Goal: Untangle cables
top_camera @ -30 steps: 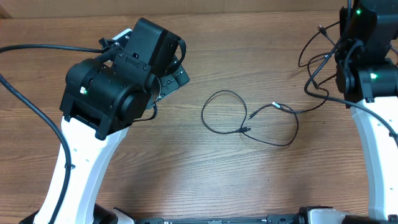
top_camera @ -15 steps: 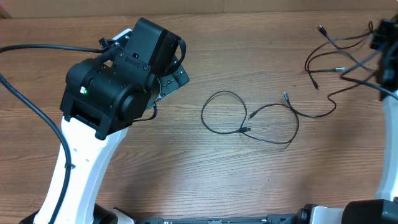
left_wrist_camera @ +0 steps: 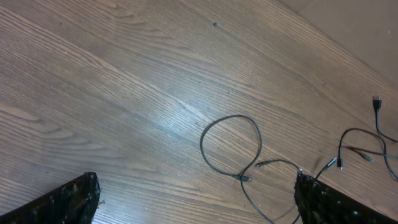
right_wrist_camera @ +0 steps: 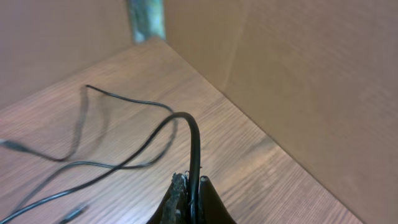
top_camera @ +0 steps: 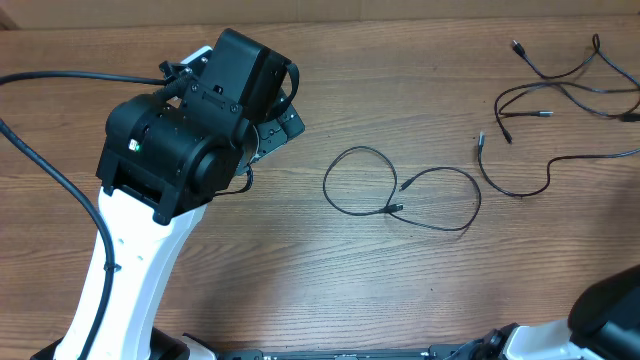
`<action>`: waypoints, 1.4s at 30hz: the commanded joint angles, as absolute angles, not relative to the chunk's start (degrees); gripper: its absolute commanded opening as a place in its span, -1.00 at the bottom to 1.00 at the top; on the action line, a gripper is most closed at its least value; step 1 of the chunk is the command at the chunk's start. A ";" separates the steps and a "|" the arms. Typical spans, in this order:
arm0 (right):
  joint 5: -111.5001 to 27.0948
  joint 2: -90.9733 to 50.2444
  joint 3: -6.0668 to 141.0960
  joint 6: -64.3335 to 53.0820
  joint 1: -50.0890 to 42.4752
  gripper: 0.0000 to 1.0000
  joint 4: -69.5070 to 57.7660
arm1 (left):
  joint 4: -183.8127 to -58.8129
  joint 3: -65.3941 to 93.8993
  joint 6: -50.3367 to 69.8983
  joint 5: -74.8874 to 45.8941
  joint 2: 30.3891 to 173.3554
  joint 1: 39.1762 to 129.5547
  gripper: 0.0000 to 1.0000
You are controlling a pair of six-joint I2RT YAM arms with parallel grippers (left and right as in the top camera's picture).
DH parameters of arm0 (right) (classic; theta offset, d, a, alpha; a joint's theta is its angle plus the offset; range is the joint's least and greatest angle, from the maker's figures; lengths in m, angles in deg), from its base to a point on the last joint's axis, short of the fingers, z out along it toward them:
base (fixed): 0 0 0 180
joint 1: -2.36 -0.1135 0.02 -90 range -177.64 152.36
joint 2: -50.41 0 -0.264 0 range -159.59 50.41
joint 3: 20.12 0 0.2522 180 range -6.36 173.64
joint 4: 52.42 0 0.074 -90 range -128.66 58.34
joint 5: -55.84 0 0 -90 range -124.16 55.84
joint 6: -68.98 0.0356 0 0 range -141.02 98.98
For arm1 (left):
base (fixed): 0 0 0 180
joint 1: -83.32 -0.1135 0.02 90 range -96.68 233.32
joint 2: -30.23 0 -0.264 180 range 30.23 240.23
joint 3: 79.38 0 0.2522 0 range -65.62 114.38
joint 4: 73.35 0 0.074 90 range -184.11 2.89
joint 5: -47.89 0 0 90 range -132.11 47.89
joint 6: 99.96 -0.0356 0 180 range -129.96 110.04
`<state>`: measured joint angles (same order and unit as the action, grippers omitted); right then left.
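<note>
A thin black cable (top_camera: 400, 190) lies in a loop at the table's centre, also seen in the left wrist view as the cable loop (left_wrist_camera: 230, 149). A second strand (top_camera: 515, 190) curves to the right edge, and more cables (top_camera: 560, 85) spread at the far right. My left gripper (top_camera: 285, 125) hovers left of the loop, open and empty, as the left wrist view shows (left_wrist_camera: 196, 205). My right gripper (right_wrist_camera: 191, 177) is out of the overhead view and is shut on a black cable (right_wrist_camera: 196, 137) that arches down to the table.
A brown cardboard wall (right_wrist_camera: 298, 74) stands along the table's right and far edges. The left arm's thick black cable (top_camera: 50, 80) trails off to the left. Part of the right arm (top_camera: 610, 300) shows at the bottom right corner.
The right arm has swung out of the overhead view to the right, dragging its cables along. The near strand's plug slid right and away from the centre loop. The left arm stayed still.
</note>
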<state>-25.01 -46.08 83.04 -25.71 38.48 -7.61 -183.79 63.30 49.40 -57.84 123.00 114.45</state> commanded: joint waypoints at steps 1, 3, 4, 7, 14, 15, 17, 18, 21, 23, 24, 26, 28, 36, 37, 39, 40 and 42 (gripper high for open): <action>-25.47 -50.54 83.70 -25.32 41.10 -0.92 -9.79 | -183.90 63.47 48.28 -59.04 122.84 114.45 0.98; -25.47 -52.24 83.70 -25.32 42.15 -0.92 -10.32 | -183.90 63.47 48.28 -59.04 122.84 114.45 1.00; -25.45 -53.40 83.70 -25.32 43.00 -0.92 -10.76 | -183.90 63.47 48.28 -59.04 122.84 114.45 0.99; -25.45 -55.08 83.70 -25.30 44.77 -0.92 -11.65 | -183.90 63.47 48.28 -59.04 122.84 114.45 1.00; -25.47 -56.13 83.70 -24.79 49.34 -0.92 -14.54 | -183.90 63.47 48.28 -59.04 122.84 114.45 0.99; -25.49 -56.13 83.70 -23.99 50.04 -0.92 -15.06 | -183.90 63.47 48.28 -59.04 122.84 114.45 1.00; -27.09 -56.13 83.70 -23.57 51.26 -0.92 -15.45 | -183.90 63.47 48.28 -59.04 122.84 114.45 1.00; -29.06 -56.13 83.70 -23.59 51.79 -0.81 -15.65 | -183.90 63.47 48.28 -59.04 122.84 114.45 1.00; -34.80 -56.13 83.70 -23.59 52.75 0.14 -15.74 | -183.90 63.47 48.28 -59.04 122.84 114.45 1.00; -37.65 -56.13 83.70 -23.59 52.75 1.00 -15.87 | -183.90 63.47 48.28 -59.04 122.84 114.45 0.99; -38.39 -56.13 83.70 -23.59 52.75 1.00 -15.87 | -183.90 63.47 48.28 -59.04 122.84 114.45 0.99; -39.50 -56.13 83.70 -23.59 52.75 1.00 -15.85 | -183.90 63.47 48.28 -59.04 122.84 114.45 0.99; -40.77 -56.13 83.70 -23.59 52.75 1.00 -15.65 | -183.90 63.47 48.28 -59.04 122.84 114.45 0.99; -59.31 -56.13 83.70 -23.85 52.62 1.00 -14.10 | -183.90 63.47 48.28 -59.04 122.84 114.45 1.00; -62.15 -56.13 83.70 -23.85 52.42 1.00 -14.08 | -183.90 63.47 48.28 -59.04 122.84 114.45 1.00; -66.50 -56.13 83.70 -23.85 51.79 1.00 -13.77 | -183.90 63.47 48.28 -59.04 122.84 114.45 1.00; -67.94 -56.13 83.70 -23.85 51.26 1.00 -13.47 | -183.90 63.47 48.28 -59.04 122.84 114.45 0.99; -69.58 -56.13 83.70 -23.85 49.71 1.00 -12.55 | -183.90 63.47 48.28 -59.04 122.84 114.45 1.00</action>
